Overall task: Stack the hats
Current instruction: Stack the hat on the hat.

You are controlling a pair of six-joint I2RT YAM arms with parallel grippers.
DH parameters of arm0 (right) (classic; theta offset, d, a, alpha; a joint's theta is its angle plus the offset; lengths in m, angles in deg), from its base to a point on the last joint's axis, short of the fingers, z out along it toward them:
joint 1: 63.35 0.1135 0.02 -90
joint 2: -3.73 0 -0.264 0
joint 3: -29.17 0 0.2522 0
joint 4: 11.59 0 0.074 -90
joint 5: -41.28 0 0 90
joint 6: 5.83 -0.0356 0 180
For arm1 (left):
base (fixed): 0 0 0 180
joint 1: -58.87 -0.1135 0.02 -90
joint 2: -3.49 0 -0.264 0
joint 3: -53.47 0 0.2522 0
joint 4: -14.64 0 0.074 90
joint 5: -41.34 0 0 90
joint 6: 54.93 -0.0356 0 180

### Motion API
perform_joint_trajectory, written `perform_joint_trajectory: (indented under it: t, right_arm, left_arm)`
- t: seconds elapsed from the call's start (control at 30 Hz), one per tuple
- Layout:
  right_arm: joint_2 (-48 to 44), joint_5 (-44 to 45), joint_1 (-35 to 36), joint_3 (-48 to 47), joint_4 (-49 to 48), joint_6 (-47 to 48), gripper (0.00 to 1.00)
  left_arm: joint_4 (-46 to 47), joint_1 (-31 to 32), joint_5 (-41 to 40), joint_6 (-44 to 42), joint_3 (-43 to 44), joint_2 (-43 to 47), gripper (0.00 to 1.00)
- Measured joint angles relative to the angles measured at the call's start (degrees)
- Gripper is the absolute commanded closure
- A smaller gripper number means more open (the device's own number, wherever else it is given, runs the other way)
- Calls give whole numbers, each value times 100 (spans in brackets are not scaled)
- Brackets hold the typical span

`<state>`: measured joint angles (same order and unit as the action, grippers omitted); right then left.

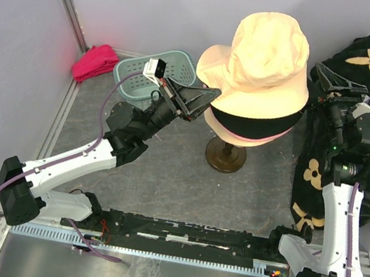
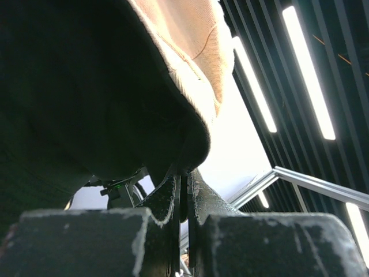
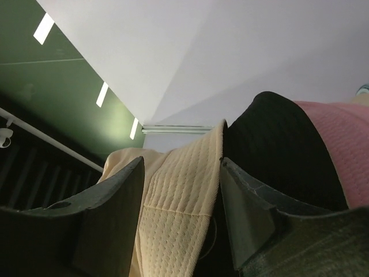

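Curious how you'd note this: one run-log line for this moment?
left gripper shut on cream hat brim | right gripper open, straddling same brim | black hat, pink hat beneath, on stand

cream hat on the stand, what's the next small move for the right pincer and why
Probably close the right pincer on the brim of the cream hat. Its fingers stand open with the cream fabric between them, while the left pincer looks shut on the opposite brim edge. With both sides held, the hat could likely be tugged down evenly over the black hat beneath.
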<state>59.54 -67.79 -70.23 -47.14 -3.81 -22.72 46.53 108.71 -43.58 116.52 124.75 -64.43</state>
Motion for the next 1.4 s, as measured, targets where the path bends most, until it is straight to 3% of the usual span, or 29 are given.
perform_joint_trajectory:
  t: [0.57, 0.87, 1.3, 1.4]
  right_arm:
    - [-330, -55, 238, 422, -57, 4, 38]
    - [-354, -20, 267, 505, -262, -155, 44]
    - [-348, 7, 280, 538, -455, -284, 78]
    - [-348, 20, 280, 542, -481, -280, 91]
  left_arm:
    - [20, 0, 4, 0, 31, -83, 97]
    - [15, 0, 15, 0, 33, -96, 97]
    - [9, -63, 20, 0, 0, -94, 97]
    - [17, -63, 22, 0, -70, -92, 96]
